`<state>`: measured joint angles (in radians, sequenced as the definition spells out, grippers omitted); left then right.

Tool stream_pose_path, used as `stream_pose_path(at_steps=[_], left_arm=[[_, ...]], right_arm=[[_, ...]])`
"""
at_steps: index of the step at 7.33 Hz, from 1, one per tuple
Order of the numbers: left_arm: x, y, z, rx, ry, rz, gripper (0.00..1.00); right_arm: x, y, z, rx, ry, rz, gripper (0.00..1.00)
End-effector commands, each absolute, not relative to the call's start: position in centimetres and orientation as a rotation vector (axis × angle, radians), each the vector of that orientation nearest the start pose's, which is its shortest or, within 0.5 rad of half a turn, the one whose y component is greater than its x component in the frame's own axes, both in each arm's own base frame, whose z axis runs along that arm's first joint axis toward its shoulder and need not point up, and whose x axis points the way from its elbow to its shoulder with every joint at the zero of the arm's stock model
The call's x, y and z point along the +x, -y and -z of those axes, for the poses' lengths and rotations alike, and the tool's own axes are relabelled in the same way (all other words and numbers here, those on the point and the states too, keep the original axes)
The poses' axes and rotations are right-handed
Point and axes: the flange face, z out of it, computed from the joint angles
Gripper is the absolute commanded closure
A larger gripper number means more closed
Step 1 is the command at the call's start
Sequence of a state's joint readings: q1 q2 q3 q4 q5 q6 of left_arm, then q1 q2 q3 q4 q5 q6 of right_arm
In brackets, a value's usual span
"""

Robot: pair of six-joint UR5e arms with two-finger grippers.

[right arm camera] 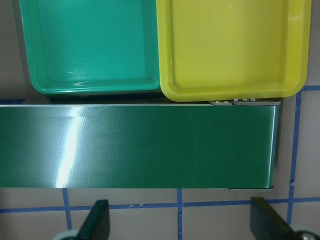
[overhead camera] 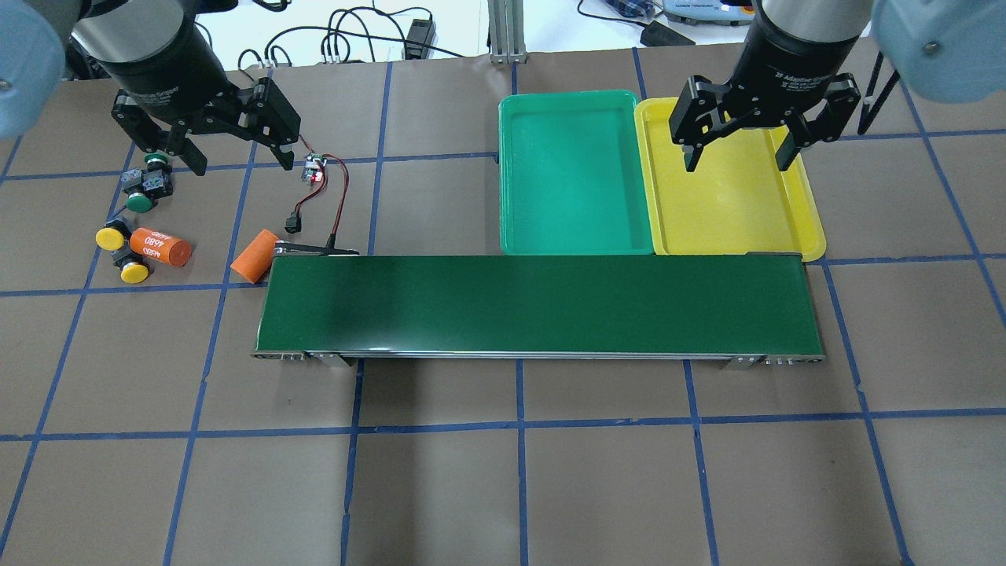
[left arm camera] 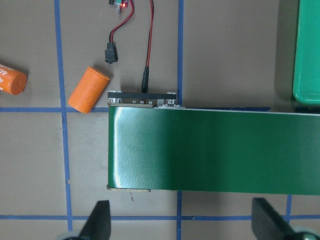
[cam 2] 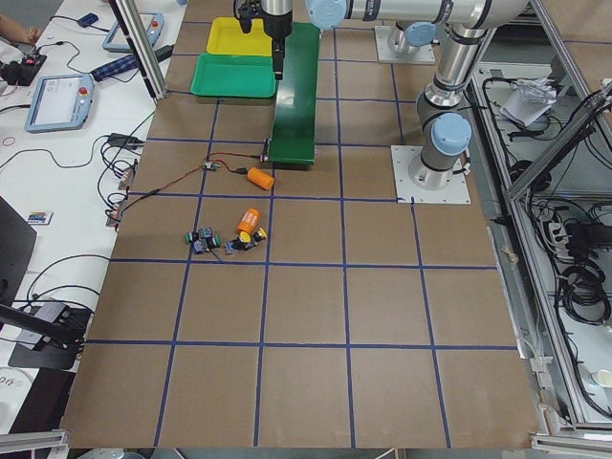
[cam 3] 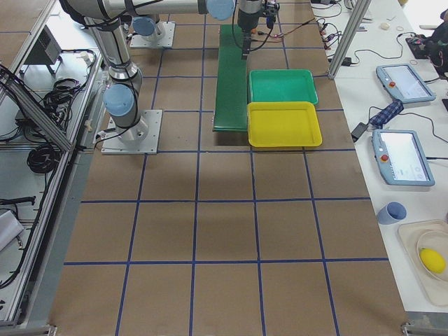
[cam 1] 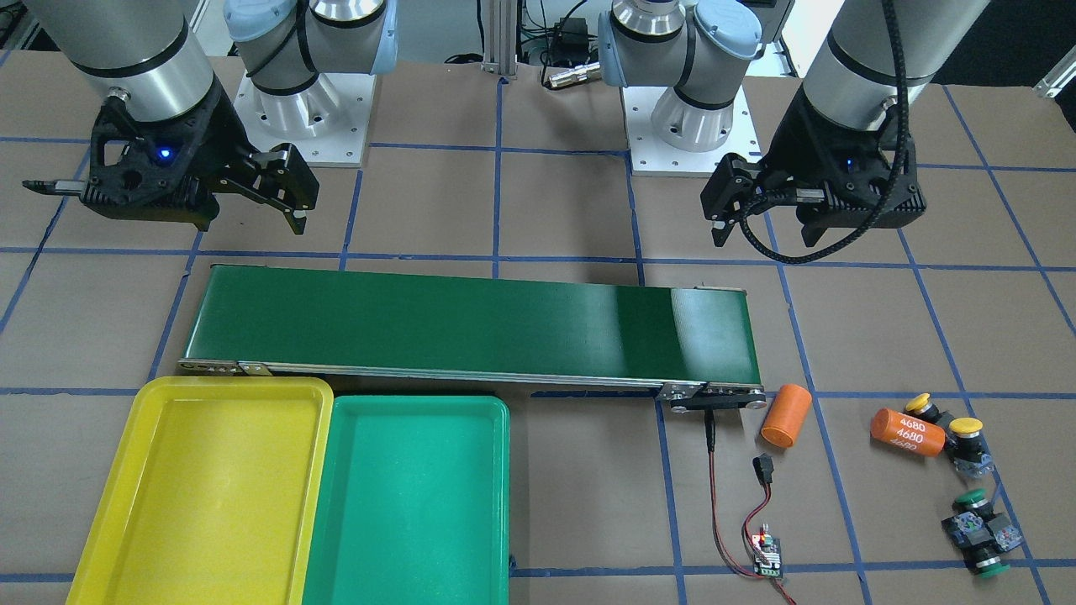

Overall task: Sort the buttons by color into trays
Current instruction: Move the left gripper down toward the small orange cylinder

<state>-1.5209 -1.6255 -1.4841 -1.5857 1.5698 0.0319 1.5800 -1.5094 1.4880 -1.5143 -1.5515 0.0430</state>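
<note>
Two yellow buttons (cam 1: 922, 404) (cam 1: 966, 427) and two green buttons (cam 1: 973, 501) (cam 1: 994, 569) lie in a cluster on the table beyond the conveyor's end on my left side; in the overhead view the yellow ones (overhead camera: 111, 236) (overhead camera: 135, 272) lie nearer me than the green ones (overhead camera: 141, 203). The yellow tray (cam 1: 126, 470) and green tray (cam 1: 420, 504) stand side by side, both empty. My left gripper (overhead camera: 242, 165) is open and empty, high above the conveyor's left end. My right gripper (overhead camera: 737, 165) is open and empty, high near the yellow tray (overhead camera: 731, 212).
A long dark-green conveyor belt (overhead camera: 542, 306) runs across the table in front of the trays. Two orange cylinders (overhead camera: 253, 255) (overhead camera: 161, 245) lie near the buttons. A small circuit board (overhead camera: 314, 169) with red and black wires lies by the belt's left end.
</note>
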Motion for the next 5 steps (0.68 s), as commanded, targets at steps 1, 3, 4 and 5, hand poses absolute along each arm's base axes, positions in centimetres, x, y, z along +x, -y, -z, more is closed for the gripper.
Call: stream_pose_path(at_steps=[1,3,4,5], left_arm=[[-10.3,52.8,-50.1,-0.008,-3.096,0.042,0.0],[-10.1,52.7,-50.2,-0.011,-3.085,0.041,0.0],[-8.6,53.8,-48.9,0.018,-3.087,0.01,0.0],[-5.3,55.6,-46.9,0.186,-3.098,0.017,0.0]], right_arm=[[14.0,51.3,-49.1,0.053,-3.122,-0.058,0.0],[14.0,51.3,-49.1,0.053,-3.122,-0.056,0.0],[14.0,51.3,-49.1,0.053,-3.122,-0.056,0.0],[14.0,51.3,-49.1,0.053,-3.122,-0.056,0.0]])
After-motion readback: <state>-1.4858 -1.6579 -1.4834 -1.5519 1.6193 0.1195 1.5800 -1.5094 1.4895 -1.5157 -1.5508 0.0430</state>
